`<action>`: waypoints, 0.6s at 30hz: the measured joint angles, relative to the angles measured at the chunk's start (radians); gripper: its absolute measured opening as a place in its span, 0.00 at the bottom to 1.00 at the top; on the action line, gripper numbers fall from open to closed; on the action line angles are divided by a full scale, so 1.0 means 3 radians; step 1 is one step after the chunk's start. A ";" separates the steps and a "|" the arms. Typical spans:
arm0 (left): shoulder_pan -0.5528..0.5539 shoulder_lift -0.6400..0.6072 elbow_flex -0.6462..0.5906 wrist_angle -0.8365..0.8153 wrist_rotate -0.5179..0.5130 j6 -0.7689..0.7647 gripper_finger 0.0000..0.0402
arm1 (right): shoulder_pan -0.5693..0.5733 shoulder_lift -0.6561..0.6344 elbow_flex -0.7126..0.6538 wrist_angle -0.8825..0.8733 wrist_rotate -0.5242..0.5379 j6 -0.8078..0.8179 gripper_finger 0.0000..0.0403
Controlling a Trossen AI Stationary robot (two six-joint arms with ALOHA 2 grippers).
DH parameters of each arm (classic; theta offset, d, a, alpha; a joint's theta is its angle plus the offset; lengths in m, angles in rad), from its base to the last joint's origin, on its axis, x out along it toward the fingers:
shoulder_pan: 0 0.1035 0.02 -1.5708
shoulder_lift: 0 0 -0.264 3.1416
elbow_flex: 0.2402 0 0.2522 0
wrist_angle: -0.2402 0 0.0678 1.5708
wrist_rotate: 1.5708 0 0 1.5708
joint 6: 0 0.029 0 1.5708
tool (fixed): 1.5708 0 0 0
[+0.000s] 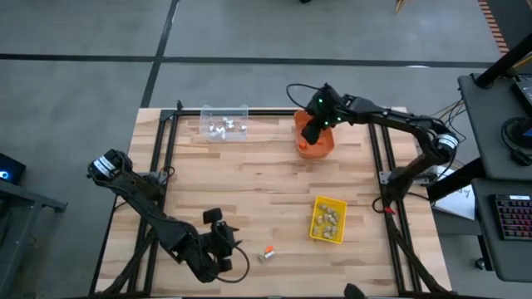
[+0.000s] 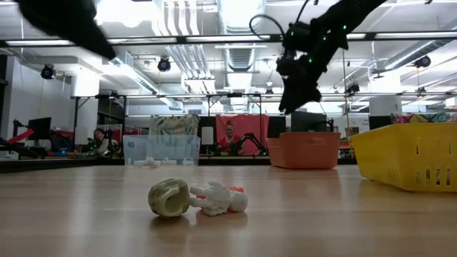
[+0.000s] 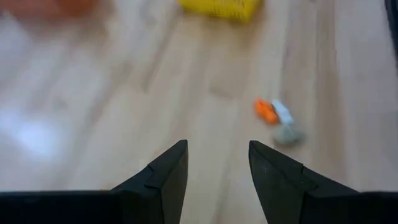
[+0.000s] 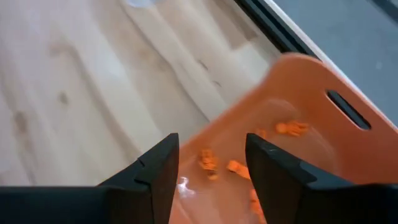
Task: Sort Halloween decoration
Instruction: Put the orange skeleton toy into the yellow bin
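Note:
A few tiny trinkets lie loose near the table's near edge: an orange-and-white one and a tan-grey one beside it, also in the left wrist view as the orange piece and grey piece. My left gripper hovers just left of them, open and empty. My right gripper hangs open above the orange bin, which holds small orange trinkets. The clear bin holds white trinkets; the yellow bin holds tan ones.
The three bins stand apart: clear at the far left-centre, orange at the far centre-right, yellow near the right. Black frame rails run along the table's left and right sides. Bare wood lies across the middle.

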 joint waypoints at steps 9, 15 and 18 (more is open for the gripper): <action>0.0005 -0.0004 0.0000 -0.0473 0.1081 -0.1483 0.38 | 0.0480 -0.0316 0.0001 0.0037 0.0024 0.0048 0.40; 0.0005 -0.0005 0.0000 -0.0597 0.1925 -0.2159 0.38 | 0.0846 -0.0380 0.0003 0.0128 0.0025 0.0137 0.39; -0.0010 -0.0005 0.0000 -0.0594 0.2182 -0.2447 0.38 | 0.1045 -0.0381 0.0004 0.0200 0.0026 0.0158 0.39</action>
